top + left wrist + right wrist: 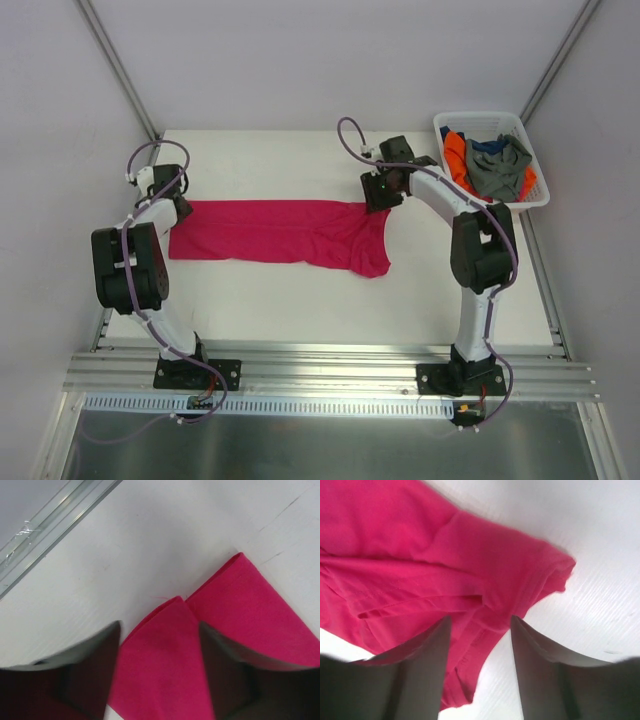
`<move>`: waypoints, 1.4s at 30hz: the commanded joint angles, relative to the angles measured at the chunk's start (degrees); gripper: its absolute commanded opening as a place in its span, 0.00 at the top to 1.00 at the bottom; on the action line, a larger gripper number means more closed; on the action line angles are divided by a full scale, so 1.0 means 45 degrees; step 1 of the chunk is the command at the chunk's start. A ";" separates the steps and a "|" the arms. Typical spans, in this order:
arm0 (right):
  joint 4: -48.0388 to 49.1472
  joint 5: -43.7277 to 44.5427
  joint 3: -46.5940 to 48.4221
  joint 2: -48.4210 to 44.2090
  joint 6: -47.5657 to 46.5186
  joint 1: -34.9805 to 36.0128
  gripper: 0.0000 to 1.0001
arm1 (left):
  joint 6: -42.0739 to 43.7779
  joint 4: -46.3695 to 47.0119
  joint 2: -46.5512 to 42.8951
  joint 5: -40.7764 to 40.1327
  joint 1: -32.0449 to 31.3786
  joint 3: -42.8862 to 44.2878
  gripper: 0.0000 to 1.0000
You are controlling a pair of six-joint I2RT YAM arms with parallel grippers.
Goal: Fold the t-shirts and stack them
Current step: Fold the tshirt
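Note:
The magenta-pink t-shirt [280, 232] lies flat across the middle of the table as a long folded band, with a rumpled sleeve end at its right. My left gripper [183, 208] is at the band's left end. In the left wrist view it [160, 625] stands open, with a folded corner of the pink cloth [250, 610] lying on the table between its fingers. My right gripper [379, 197] is over the far right corner. The right wrist view shows it [480, 617] open just above the creased sleeve hem [420, 555]. Grey [500, 170], orange [455, 150] and dark blue [490, 145] t-shirts lie bunched in the basket.
The white plastic basket [478, 116] stands at the table's far right corner, close behind the right arm. An aluminium rail [55, 525] runs along the table's left edge, near the left gripper. White walls close in the table on three sides.

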 commanded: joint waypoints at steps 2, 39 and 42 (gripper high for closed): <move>-0.0209 -0.1202 0.1574 -0.0894 0.0659 -0.0134 0.34 | 0.0418 0.0142 -0.1229 0.0610 -0.0127 0.0747 0.21; -0.5347 0.5104 -0.6626 -1.4900 0.7965 -0.1149 0.03 | -0.1025 -0.2748 0.1734 -0.1634 -1.3194 0.4224 0.36; -0.5581 0.5299 -0.6743 -1.5251 0.7887 -0.1149 0.03 | -0.1436 -0.2827 0.2242 -0.1771 -1.3194 0.4595 0.41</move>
